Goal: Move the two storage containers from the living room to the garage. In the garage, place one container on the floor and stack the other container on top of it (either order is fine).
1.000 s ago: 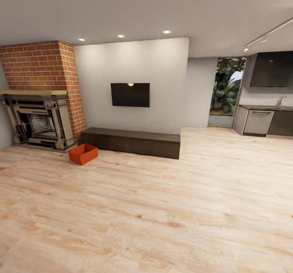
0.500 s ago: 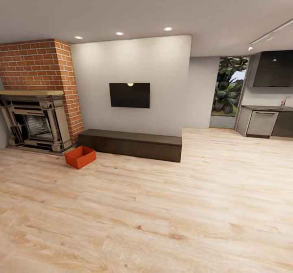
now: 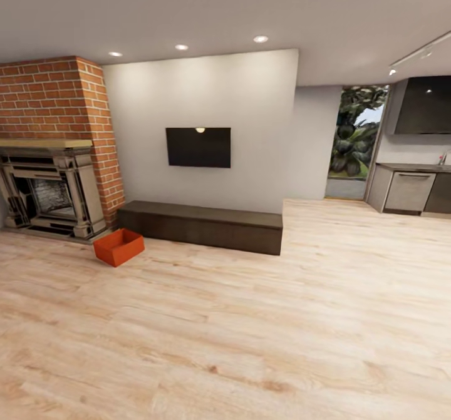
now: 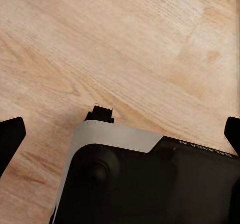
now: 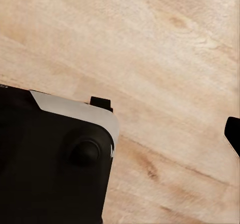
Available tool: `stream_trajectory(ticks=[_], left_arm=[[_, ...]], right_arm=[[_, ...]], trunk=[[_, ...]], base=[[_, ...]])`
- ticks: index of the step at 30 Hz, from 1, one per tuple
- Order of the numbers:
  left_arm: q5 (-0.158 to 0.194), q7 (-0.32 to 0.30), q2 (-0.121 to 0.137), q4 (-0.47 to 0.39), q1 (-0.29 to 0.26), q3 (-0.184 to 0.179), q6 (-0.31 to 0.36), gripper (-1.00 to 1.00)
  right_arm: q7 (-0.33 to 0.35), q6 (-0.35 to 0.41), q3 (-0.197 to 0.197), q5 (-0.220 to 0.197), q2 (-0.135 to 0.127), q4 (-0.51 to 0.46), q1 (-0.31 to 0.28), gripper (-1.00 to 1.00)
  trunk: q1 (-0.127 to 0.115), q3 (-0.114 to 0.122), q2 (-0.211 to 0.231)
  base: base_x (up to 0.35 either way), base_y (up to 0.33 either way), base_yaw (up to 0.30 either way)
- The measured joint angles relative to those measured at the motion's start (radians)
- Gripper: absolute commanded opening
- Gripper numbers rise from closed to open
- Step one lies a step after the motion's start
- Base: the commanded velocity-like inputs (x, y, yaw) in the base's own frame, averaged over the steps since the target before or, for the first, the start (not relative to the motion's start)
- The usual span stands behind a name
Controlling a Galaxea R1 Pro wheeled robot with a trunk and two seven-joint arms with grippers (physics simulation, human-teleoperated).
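An orange-red storage container (image 3: 118, 246) sits on the light wood plank floor (image 3: 250, 320) of the living room, just in front of the red brick fireplace (image 3: 53, 151) and beside the end of a dark low cabinet (image 3: 202, 226). A black television (image 3: 198, 147) hangs above. The left gripper (image 4: 119, 131) hangs spread wide, empty, over the planks and the robot's base (image 4: 150, 184). The right gripper's jaws are parted.
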Motion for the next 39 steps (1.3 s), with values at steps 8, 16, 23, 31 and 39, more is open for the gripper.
stream_trajectory(ticks=[8, 16, 23, 31, 39], left_arm=[[0.0, 0.0, 0.0, 0.0, 0.0, 0.0, 0.0, 1.0], [0.0, 0.0, 0.0, 0.0, 0.0, 0.0, 0.0, 1.0], [0.0, 0.0, 0.0, 0.0, 0.0, 0.0, 0.0, 1.0], [0.0, 0.0, 0.0, 0.0, 0.0, 0.0, 0.0, 1.0], [0.0, 0.0, 0.0, 0.0, 0.0, 0.0, 0.0, 1.0]], right_arm=[[0.0, -0.001, 0.0, 0.0, 0.0, 0.0, 0.0, 1.0], [0.0, -0.001, 0.0, 0.0, 0.0, 0.0, 0.0, 1.0], [0.0, -0.001, 0.0, 0.0, 0.0, 0.0, 0.0, 1.0], [0.0, -0.001, 0.0, 0.0, 0.0, 0.0, 0.0, 1.0], [0.0, 0.001, 0.0, 0.0, 0.0, 0.0, 0.0, 1.0]], trunk=[[0.0, 0.0, 0.0], [0.0, 0.0, 0.0], [0.0, 0.0, 0.0], [0.0, 0.0, 0.0], [0.0, 0.0, 0.0]], base=[[0.324, 0.0, 0.0], [0.324, 0.0, 0.0], [0.324, 0.0, 0.0], [0.324, 0.0, 0.0], [0.323, 0.0, 0.0]])
